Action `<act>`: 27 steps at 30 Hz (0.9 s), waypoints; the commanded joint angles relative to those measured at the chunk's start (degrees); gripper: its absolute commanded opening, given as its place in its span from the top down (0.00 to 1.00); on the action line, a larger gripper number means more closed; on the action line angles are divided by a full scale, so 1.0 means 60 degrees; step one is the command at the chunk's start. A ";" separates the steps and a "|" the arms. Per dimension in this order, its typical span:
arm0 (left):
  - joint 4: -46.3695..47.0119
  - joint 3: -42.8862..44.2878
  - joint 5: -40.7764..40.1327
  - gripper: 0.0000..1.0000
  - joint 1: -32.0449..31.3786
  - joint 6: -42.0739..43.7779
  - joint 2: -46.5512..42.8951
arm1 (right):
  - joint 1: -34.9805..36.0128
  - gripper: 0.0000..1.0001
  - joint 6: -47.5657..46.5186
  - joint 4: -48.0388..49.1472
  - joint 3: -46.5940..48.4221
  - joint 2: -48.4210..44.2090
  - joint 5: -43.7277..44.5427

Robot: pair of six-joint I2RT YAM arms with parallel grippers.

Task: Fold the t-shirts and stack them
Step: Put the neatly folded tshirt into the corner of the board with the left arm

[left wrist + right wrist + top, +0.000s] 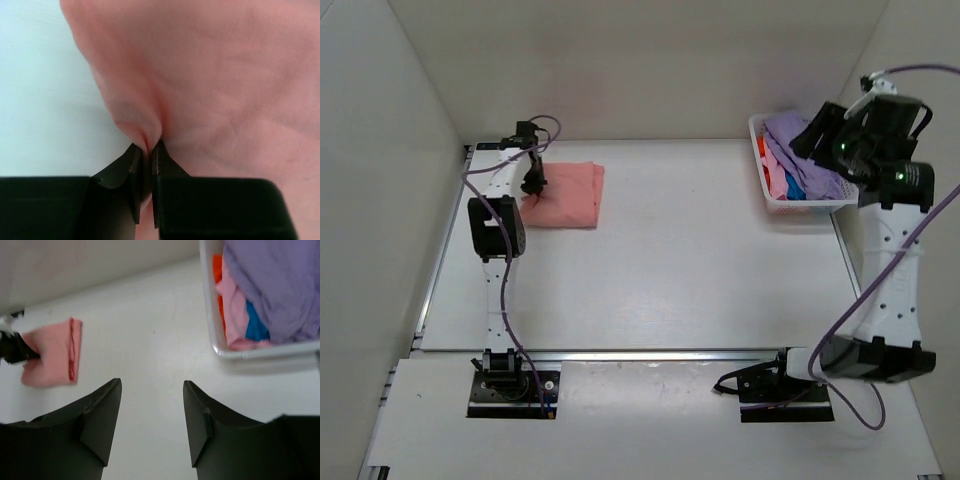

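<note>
- The salmon-pink t-shirt [570, 196] lies folded flat at the far left of the tabletop [690, 280], well apart from the other shirts.
- From my top view it is a squat rectangle, a little longer across the tabletop than front to back. The right wrist camera shows a doubled edge along the side facing the centre.
- My left hand [147, 150] sits at the shirt's left edge. Its fingers are clenched almost together on a pinched-up ridge of the pink cloth, so it is grasping the salmon-pink t-shirt.
- My right hand [151, 385] hangs above the tabletop near the basket. Its fingers are spread apart with only bare tabletop showing between them, so it is released and holds nothing.
- The white basket [800, 207] stands at the far right corner.
- Inside it, a lavender-purple t-shirt [275, 285] is heaped on top. A pink t-shirt [232, 305], a blue t-shirt [256, 326] and an orange-red t-shirt [216, 265] show beneath it along the basket's left side, all crumpled.
</note>
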 commanded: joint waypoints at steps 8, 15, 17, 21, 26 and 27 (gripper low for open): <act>0.0398 0.1141 -0.1306 1.00 0.1614 0.0148 0.0684 | 0.0427 0.51 -0.0511 0.2955 -0.5466 -0.2499 -0.0710; 0.1702 0.1669 -0.0956 1.00 0.2302 0.0046 0.1050 | 0.0969 0.52 0.0250 0.3759 -0.7590 -0.3172 -0.1560; 0.1979 0.1772 -0.0678 0.97 0.2376 -0.0071 0.1153 | 0.1087 0.52 0.0484 0.3878 -0.7827 -0.3232 -0.1575; 0.2113 0.2065 -0.0356 0.98 0.2625 -0.0115 0.1577 | 0.1438 0.52 0.0660 0.4097 -0.7784 -0.3188 -0.1501; 0.2491 0.2475 -0.0105 0.97 0.2844 -0.0233 0.1753 | 0.1569 0.52 0.0953 0.4464 -0.7843 -0.2910 -0.1736; 0.2696 0.2417 -0.0018 0.91 0.2917 -0.0320 0.1725 | 0.1628 0.52 0.0997 0.4522 -0.7857 -0.2808 -0.1722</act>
